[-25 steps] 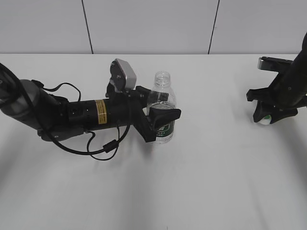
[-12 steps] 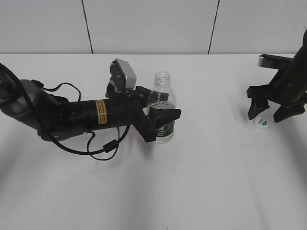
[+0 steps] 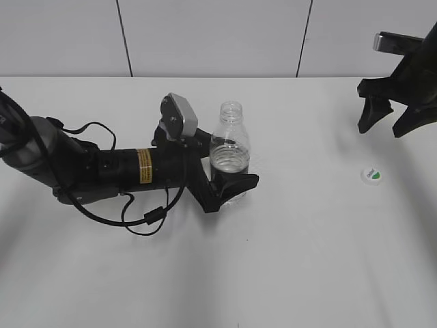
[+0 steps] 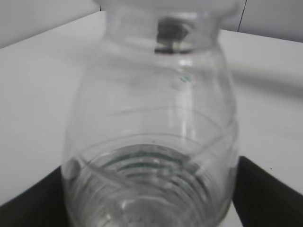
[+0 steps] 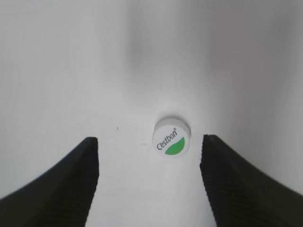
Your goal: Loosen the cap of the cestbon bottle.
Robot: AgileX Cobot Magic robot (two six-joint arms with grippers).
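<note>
The cestbon bottle [image 3: 230,147] stands upright at the table's middle, its threaded neck bare, with a little water inside. My left gripper [image 3: 227,172] is open around its lower body, and the near jaw hides the green label. In the left wrist view the bottle [image 4: 151,118] fills the frame between the black jaws [image 4: 151,194]. The cap [image 3: 373,175], white with a green leaf patch, lies flat on the table at the right. My right gripper [image 3: 382,128] hangs open and empty above and behind it. In the right wrist view the cap [image 5: 171,137] lies below, between the open jaws [image 5: 150,140].
The white table [image 3: 293,260] ends at a pale paneled wall at the back. The left arm's body and its black cable [image 3: 147,219] lie low across the table's left half.
My right gripper has opened, left the cap on the table and risen up and back. My left gripper has slid lower on the bottle.
</note>
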